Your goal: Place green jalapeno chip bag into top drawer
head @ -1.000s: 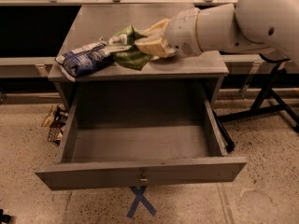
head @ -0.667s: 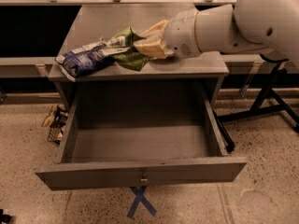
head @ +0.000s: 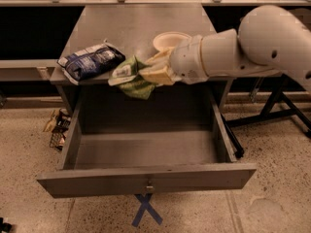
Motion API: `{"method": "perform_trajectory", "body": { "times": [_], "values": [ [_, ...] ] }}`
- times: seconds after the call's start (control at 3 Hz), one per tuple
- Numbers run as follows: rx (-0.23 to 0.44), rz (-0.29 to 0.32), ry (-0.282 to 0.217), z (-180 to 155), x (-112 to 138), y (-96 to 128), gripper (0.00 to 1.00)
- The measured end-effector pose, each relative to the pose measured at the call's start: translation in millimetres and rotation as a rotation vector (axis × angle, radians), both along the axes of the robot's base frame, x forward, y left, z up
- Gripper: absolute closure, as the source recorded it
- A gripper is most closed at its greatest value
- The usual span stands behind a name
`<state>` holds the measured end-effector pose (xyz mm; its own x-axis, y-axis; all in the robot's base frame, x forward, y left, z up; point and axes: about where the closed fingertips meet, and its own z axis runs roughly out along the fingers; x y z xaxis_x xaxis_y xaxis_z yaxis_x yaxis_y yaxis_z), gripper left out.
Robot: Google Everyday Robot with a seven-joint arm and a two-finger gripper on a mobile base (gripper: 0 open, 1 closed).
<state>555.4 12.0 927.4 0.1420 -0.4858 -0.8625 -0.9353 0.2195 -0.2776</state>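
The green jalapeno chip bag (head: 131,79) is a crumpled green foil bag with a white label patch, held in the air just past the counter's front edge, above the back of the open top drawer (head: 146,152). My gripper (head: 151,72), with pale yellow fingers, is shut on the bag's right side. The white arm reaches in from the right. The drawer is pulled fully out, its inside bare, with a small metal knob (head: 149,186) on its front panel.
A dark blue-and-white chip bag (head: 90,61) lies at the counter's front left corner. A white paper bowl (head: 170,39) sits on the grey counter (head: 141,23) behind my wrist. Blue tape cross (head: 146,211) on the floor; black stand legs (head: 272,110) at right.
My gripper has carried the green bag forward and down, off the counter top next to the blue bag, to above the open drawer. The white bowl is now uncovered.
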Motion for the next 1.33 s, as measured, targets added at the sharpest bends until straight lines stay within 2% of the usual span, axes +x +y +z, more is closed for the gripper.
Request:
{"method": "perform_trajectory", "body": {
  "times": [0.33,0.67,1.33],
  "values": [
    [-0.050,0.022,0.080,-53.2,-30.6,-1.9,1.00],
    [-0.113,0.002,0.147,-116.3,-43.2,-10.9,0.98],
    [-0.179,-0.059,0.223,-184.6,-37.3,-22.7,0.53]
  ]
}}
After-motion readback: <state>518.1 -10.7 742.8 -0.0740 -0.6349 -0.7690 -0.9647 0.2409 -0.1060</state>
